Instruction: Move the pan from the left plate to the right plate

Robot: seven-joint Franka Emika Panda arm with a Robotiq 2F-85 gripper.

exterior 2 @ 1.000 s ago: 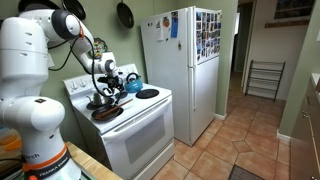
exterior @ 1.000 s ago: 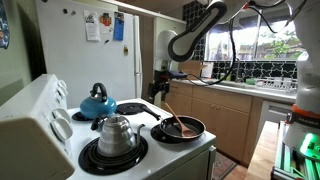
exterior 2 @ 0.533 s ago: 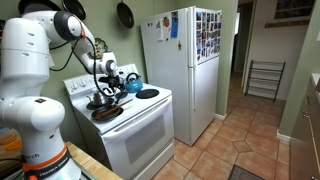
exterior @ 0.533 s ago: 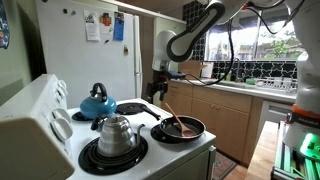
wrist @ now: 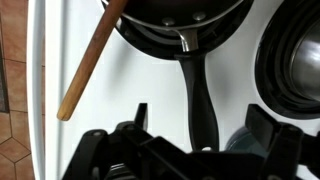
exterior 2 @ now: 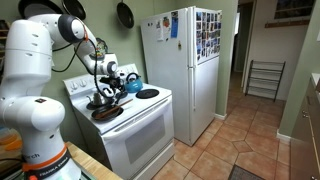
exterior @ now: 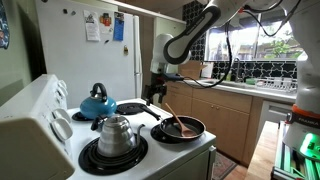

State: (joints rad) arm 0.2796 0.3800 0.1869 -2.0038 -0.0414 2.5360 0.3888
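The pan (exterior: 182,128), black inside and out, sits on a front burner of the white stove (exterior: 190,155); that burner is mostly hidden under it. A wooden spatula (exterior: 172,111) leans out of the pan. My gripper (exterior: 157,95) hangs open just above the pan's long black handle (wrist: 199,95). In the wrist view the handle runs between my two open fingers (wrist: 200,128), with the pan (wrist: 180,15) at the top and the spatula (wrist: 90,60) to the left. An empty coil burner (exterior: 130,108) lies beside the pan. The pan (exterior 2: 107,112) and gripper (exterior 2: 108,87) also show in an exterior view.
A steel kettle (exterior: 115,133) stands on the burner behind the pan, and shows in the wrist view (wrist: 295,60). A blue teapot (exterior: 97,101) sits at the back. A white fridge (exterior: 95,55) stands behind the stove, and a wooden counter (exterior: 225,105) beside it.
My gripper has moved slightly down and closer over the pan's handle. The pan, kettle and teapot have not moved.
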